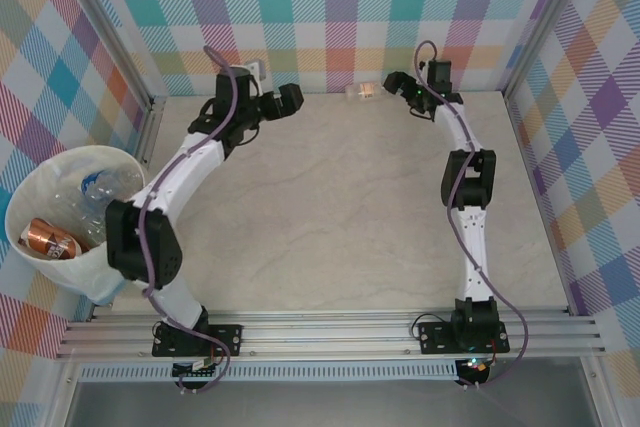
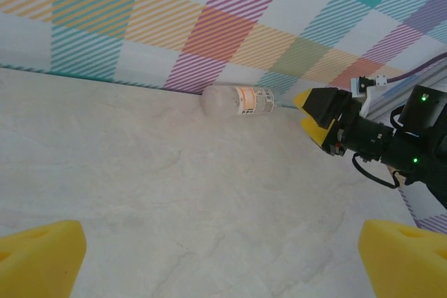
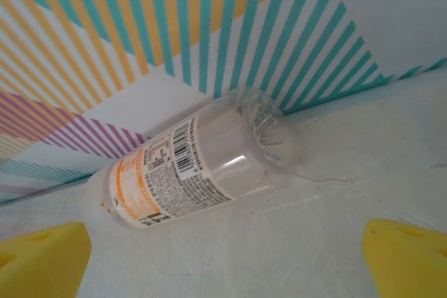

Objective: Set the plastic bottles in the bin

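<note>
Pale marbled table point(image 1: 330, 207), plaid back wall point(image 1: 330, 37). Found orange-labelled bottle point(image 3: 199, 169) on its side against that wall, well apart from bin point(image 1: 60, 162). Saw right gripper point(image 3: 223, 263) near it, left gripper point(image 2: 223, 259) farther, both wide open, empty. Judged light, thin-walled, slippery, apt to roll; best pinched across labelled middle.

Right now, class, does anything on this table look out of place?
Yes: one plastic bottle lies on its side against the back wall, far from the bin, which already holds other bottles.
</note>
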Robot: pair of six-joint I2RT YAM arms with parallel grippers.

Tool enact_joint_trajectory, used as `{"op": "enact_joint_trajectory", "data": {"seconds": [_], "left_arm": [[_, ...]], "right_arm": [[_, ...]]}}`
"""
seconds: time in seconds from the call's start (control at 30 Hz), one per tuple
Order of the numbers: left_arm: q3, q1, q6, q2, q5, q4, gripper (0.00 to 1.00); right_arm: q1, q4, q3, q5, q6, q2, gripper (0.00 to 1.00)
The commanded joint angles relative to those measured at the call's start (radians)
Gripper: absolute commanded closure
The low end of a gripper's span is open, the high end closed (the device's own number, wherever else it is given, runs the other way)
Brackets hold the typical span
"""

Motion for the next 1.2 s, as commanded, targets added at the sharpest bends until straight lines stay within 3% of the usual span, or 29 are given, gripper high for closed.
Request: {"op": "enact_joint_trajectory", "data": {"seconds": [0.0,0.33,0.6,0.7,0.8,0.83,0.93,1.17], "left_arm": [[0.1,-0.017,-0.07,0.158,0.053,0.15,0.0],[0.415,-0.016,-0.189,0.559,0.081,0.28,0.0],[0.806,-0.013,-0.24,0.873,0.121,0.241,0.0],[1.086,-0.013,-0.248,1.045,0.124,0.127,0.0],[1.558,-0.016,-0.266,1.32,0.126,-0.002,0.0],[1.616,-0.012,-0.301,1.381,0.146,0.072,0.0],[1.628,-0.003,-0.389,1.443,0.095,0.104,0.0],[1.625,0.0,-0.322,1.494,0.149,0.134,0.0]], "right_arm": [[0.005,0.079,0.057,-0.01,0.074,0.055,0.0],[0.008,0.306,0.243,-0.061,0.185,0.257,0.0],[0.055,0.42,0.242,-0.163,0.089,0.286,0.0],[0.07,0.404,0.238,-0.166,0.069,0.277,0.0],[0.07,0.397,0.229,-0.183,0.068,0.271,0.0],[0.07,0.396,0.226,-0.195,0.064,0.268,0.0],[0.073,0.404,0.223,-0.264,0.056,0.264,0.0],[0.108,0.348,0.186,-0.464,-0.032,0.199,0.0]]}}
